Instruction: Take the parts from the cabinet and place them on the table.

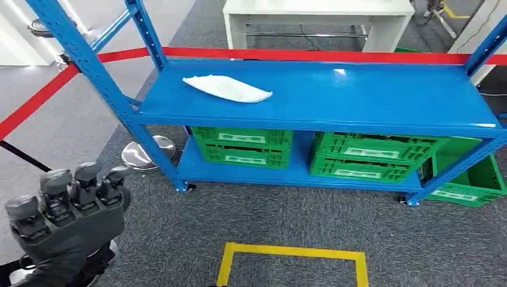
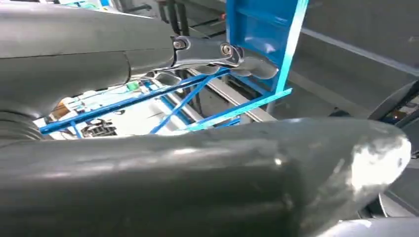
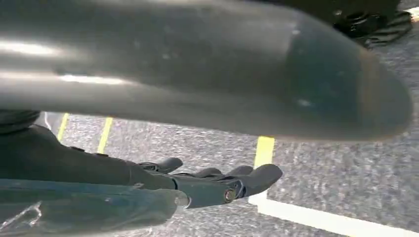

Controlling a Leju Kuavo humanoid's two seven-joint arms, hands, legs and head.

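The left hand [image 1: 66,221] is raised at the near left, its dark fingers [image 1: 86,182] side by side and pointing up and forward with nothing between them; in the left wrist view the thick thumb and the straight fingers [image 2: 222,52] stand apart, holding nothing, with the blue frame beyond them. The right hand [image 3: 217,185] hangs over grey carpet [image 3: 336,177] crossed by yellow floor lines [image 3: 264,150]; its fingers [image 3: 262,175] reach out nearly straight, the thumb well apart from them, nothing in its grasp.

Ahead stands the blue shelf rack [image 1: 335,98]. On its upper shelf, toward the left, lies the white part [image 1: 227,88], a long flattened bag-like piece lying flat, well apart from both hands. On the lower shelf sit green crates [image 1: 242,144], one stack at the left and another at the right [image 1: 370,156]; a further green crate [image 1: 469,182] stands on the floor at the far right, just beside the rack's leg. A red barrier tape [image 1: 299,55] runs behind the rack, and a white table [image 1: 317,18] stands farther back. A yellow floor marking [image 1: 293,260] lies on the near carpet.
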